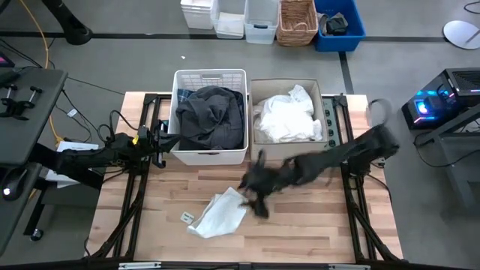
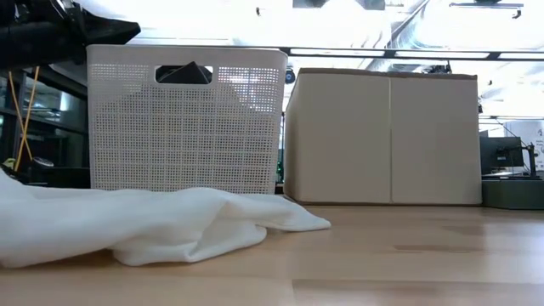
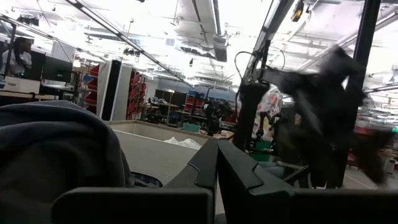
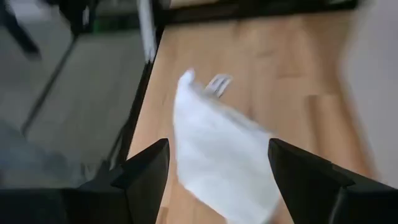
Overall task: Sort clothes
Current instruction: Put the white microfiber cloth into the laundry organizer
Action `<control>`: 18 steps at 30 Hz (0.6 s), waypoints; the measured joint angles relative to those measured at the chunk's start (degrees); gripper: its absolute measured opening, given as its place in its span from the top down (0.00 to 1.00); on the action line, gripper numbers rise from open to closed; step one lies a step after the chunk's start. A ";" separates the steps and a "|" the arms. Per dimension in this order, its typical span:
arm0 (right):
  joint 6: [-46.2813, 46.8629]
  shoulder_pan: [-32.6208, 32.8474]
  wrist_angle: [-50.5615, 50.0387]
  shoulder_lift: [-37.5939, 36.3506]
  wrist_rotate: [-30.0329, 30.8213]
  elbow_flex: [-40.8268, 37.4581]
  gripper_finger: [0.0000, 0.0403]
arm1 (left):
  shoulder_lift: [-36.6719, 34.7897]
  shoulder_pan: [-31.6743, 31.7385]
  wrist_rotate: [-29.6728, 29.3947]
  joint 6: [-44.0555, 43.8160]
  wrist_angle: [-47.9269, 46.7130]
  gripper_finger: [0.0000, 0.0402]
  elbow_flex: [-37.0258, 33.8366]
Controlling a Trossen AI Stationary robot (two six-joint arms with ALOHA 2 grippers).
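Note:
A white garment (image 1: 220,213) lies crumpled on the wooden table near its front; it also shows in the low view (image 2: 161,225) and the right wrist view (image 4: 217,155). Dark grey clothes (image 1: 210,116) fill the white slatted basket (image 1: 180,154). White clothes (image 1: 289,116) lie in the tan cardboard box (image 1: 324,112). My right gripper (image 1: 257,201) is open above the white garment's right end, touching nothing; in its wrist view (image 4: 217,155) the fingers stand on either side of the cloth. My left gripper (image 1: 166,140) is shut and empty beside the basket's left wall (image 3: 217,158).
A small label (image 1: 187,217) lies on the table left of the white garment. Basket and box stand side by side at the table's far edge. Bins and a wicker basket (image 1: 297,21) stand on the floor beyond. Bare wood lies at the front right.

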 joint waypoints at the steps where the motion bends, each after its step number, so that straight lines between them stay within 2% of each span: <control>1: -1.40 1.31 1.02 3.01 0.18 0.92 0.34 | 0.00 0.01 -0.01 0.01 0.01 1.00 0.00; 8: -14.11 5.20 -1.32 21.46 1.70 14.14 0.34 | 0.00 0.00 0.00 0.00 -0.01 1.00 0.00; 13: -21.93 5.06 -7.45 31.59 3.26 26.01 0.34 | 0.00 0.02 -0.01 0.00 -0.01 1.00 0.00; 18: -25.07 4.31 -11.82 39.80 3.16 35.06 0.34 | 0.00 0.01 -0.01 0.01 0.00 1.00 0.00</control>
